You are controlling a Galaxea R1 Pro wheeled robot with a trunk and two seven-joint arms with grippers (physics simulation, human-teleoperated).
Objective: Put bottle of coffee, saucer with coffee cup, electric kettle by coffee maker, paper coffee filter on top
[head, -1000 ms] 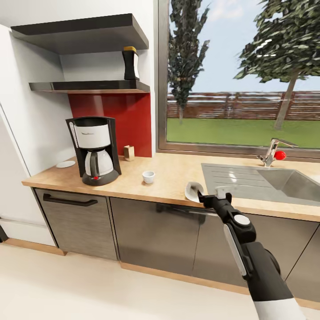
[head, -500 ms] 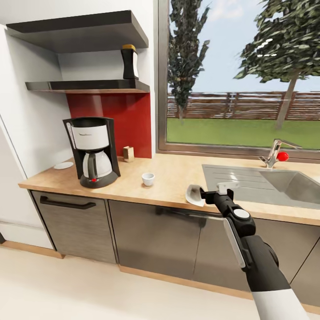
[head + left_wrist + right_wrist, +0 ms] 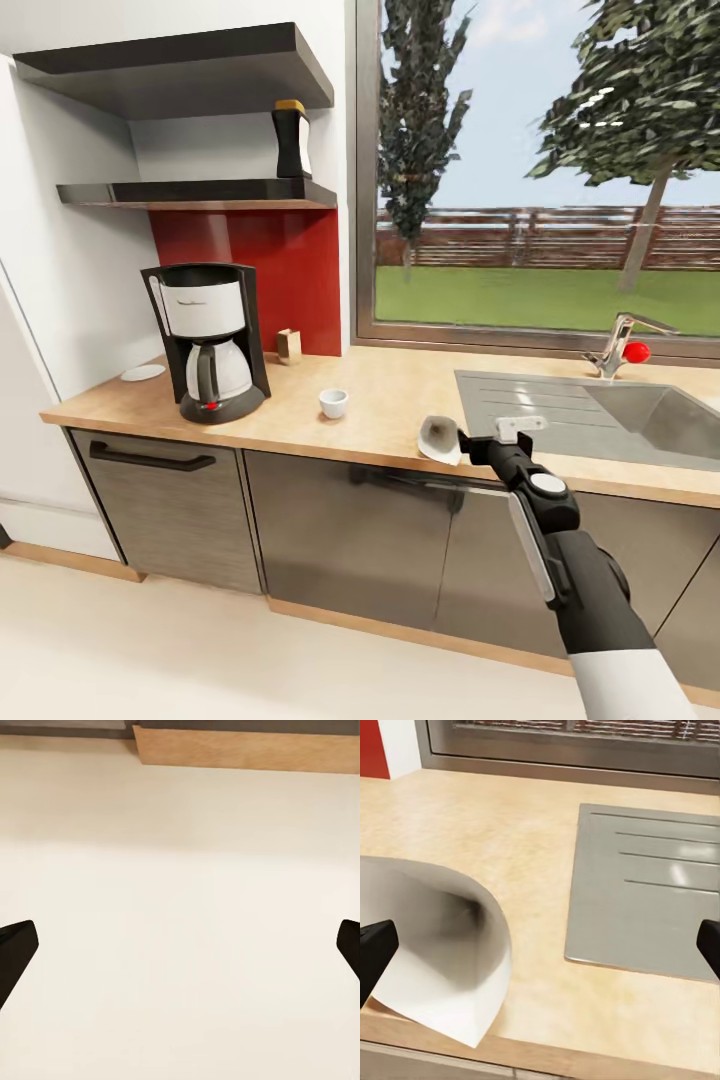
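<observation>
Kitchen countertop (image 3: pixel 380 400), head view: my right claw (image 3: pixel 478 443) reaches over its front edge just beside the paper coffee filter (image 3: pixel 438 438); coffee maker (image 3: pixel 208 338), coffee cup (image 3: pixel 333 402) and saucer (image 3: pixel 143 372) lie well beyond, apart, and the bottle of coffee (image 3: pixel 292 140) waits on the kitchen shelf (image 3: pixel 200 192). Left wrist view: my left claw (image 3: pixel 180 945) hangs wide over bare floor. Right wrist view: fingertips spread wide, the filter near one tip, ungripped as far as I can judge, so every placement remains outstanding.

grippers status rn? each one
Left gripper: open, nothing between the fingers.
Right gripper: open, beside the paper coffee filter, not gripping it.
</observation>
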